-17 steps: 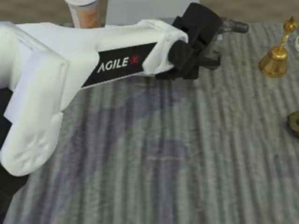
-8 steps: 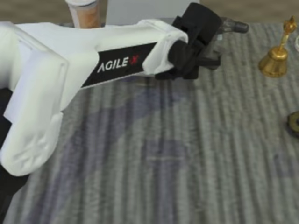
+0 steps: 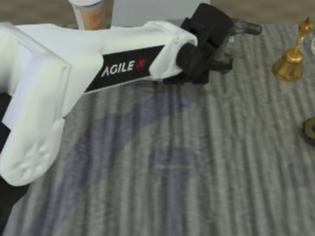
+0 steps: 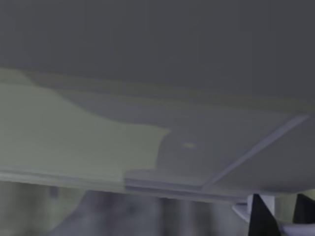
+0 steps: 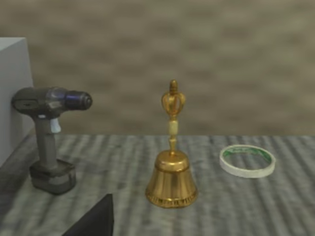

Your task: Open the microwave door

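Microwave (image 3: pixel 157 12), a pale silver-grey box, sits at the far edge of the counter (image 3: pixel 206 167), with only a strip of its top showing in the overhead view. The left arm (image 3: pixel 88 69), white with a black AgileX label, reaches from the counter's left side across to that far edge, and its black left hand (image 3: pixel 219 46) is right against the microwave's front right end. The wrist camera there is filled by a flat grey panel, most likely the microwave door (image 4: pixel 162 147), seen very close; whether the hand's fingers are apart or closed on anything cannot be told. A dark grey power drill (image 5: pixel 49 137) stands just beside the microwave, then a gold bell (image 5: pixel 172 162) and a roll of tape (image 5: pixel 247 161) toward the far right corner. The right hand is out of the overhead view.
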`<state>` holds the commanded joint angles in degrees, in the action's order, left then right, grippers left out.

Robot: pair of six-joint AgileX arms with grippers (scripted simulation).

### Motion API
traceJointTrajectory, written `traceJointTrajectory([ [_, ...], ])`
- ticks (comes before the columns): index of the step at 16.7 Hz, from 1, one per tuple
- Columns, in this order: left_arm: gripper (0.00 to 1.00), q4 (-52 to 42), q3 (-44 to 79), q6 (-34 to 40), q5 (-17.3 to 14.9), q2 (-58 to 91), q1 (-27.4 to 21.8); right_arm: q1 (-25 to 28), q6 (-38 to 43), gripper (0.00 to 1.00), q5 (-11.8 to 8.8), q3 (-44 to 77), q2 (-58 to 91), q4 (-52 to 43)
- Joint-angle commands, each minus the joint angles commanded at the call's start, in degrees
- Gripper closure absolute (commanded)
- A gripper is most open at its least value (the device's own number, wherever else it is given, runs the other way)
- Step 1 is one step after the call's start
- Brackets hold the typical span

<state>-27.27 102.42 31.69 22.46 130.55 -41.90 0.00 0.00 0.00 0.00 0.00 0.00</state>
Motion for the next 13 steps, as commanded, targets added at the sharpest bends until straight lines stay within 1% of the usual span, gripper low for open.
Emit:
traceJointTrajectory([
  [5,1.0,2.99,-4.53,-2.95,-1.56,-2.92,0.67,0.0,0.0,0.0,0.0,0.0,0.0,0.0],
  [13,1.0,3.07,-4.64,-3.02,-1.6,-2.99,0.69,0.0,0.0,0.0,0.0,0.0,0.0,0.0],
])
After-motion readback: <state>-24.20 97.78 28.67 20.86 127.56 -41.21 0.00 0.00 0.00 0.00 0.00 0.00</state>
